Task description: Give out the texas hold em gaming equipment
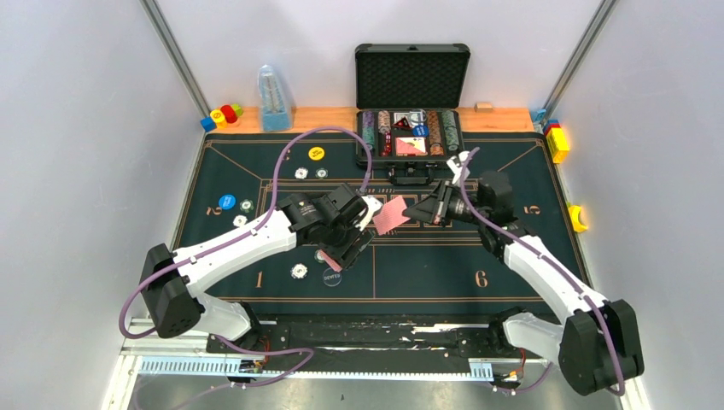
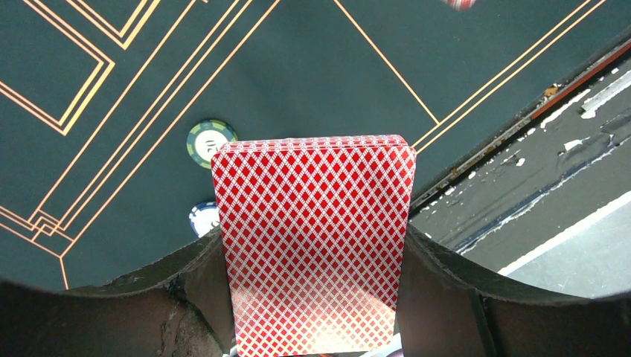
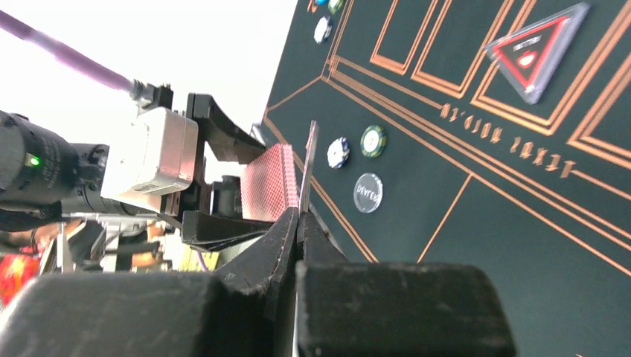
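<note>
Deck (image 2: 312, 193) clamped in left pincer (image 2: 312, 253) | card (image 3: 309, 163) pinched by right pincer (image 3: 298, 217)

At the table's (image 1: 512, 256) centre, the right tool (image 1: 416, 209) pinches a pink card (image 1: 392, 215) by its 3 o'clock edge. The left tool (image 1: 340, 246), at the card's 8 o'clock, clasps a red deck (image 1: 327, 256) near the dealer button (image 1: 331, 277).

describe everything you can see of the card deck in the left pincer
The deck is a squared stack of cards with rounded corners and red-and-white diamond-lattice backs. The left pincer clamps its long sides between dark fingers, back toward the wrist camera, holding it above the green mat. The right pincer holds a single card close beside it.
</note>
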Action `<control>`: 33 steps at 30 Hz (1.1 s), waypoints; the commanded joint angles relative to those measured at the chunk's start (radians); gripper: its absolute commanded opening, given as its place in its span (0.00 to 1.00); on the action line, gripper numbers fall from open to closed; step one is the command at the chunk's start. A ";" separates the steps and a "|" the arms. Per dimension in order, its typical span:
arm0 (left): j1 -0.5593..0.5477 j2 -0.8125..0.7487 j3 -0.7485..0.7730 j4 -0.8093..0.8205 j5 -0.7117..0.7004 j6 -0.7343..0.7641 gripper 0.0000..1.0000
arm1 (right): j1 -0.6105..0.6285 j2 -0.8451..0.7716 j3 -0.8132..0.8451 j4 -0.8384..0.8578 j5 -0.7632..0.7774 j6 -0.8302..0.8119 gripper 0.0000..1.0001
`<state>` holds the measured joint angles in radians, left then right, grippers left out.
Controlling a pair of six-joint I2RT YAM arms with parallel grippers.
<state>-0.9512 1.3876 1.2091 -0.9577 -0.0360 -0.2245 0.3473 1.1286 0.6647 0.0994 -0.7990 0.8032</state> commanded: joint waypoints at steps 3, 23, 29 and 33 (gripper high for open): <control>-0.004 -0.011 0.023 -0.032 -0.055 -0.047 0.00 | -0.079 -0.067 -0.020 -0.007 0.059 0.012 0.00; -0.004 -0.009 0.037 -0.068 -0.135 -0.077 0.00 | 0.133 0.724 0.619 0.119 0.371 -0.077 0.00; -0.004 -0.002 0.028 -0.071 -0.149 -0.083 0.00 | 0.156 1.012 0.920 0.082 0.425 -0.092 0.00; -0.004 0.010 0.032 -0.070 -0.142 -0.080 0.00 | 0.162 1.169 1.099 0.022 0.508 -0.097 0.00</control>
<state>-0.9512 1.3895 1.2098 -1.0298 -0.1677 -0.2901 0.5034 2.1933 1.6024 0.1677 -0.3855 0.7353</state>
